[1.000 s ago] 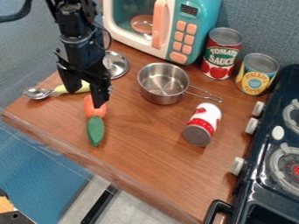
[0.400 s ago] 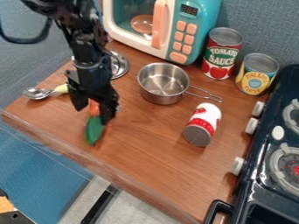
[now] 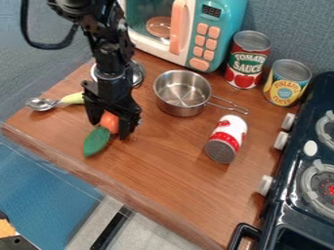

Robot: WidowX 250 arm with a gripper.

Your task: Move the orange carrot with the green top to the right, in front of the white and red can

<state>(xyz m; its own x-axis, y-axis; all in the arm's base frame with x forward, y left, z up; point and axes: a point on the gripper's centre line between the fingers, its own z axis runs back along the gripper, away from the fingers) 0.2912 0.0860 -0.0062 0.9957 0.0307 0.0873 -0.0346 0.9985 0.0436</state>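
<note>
Wooden counter [image 3: 171,168] runs to an edge near the toy carrot [image 3: 96,141], which the tool [image 3: 110,129] straddles; saucepan [image 3: 180,111] well apart.

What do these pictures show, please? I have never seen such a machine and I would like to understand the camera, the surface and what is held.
The black machine is a robot arm. Its gripper is the tool at the end. All pictures come from one fixed camera, looking down at a slant.

The gripper is low over the wooden surface, around the orange end of an orange-and-green object. I cannot tell whether it holds it firmly.

Nearby are a scoop-like metal tool, a round metal piece behind the arm, a small pan and a can on its side. Two cans stand by the toy microwave; a toy stove is at right.
</note>
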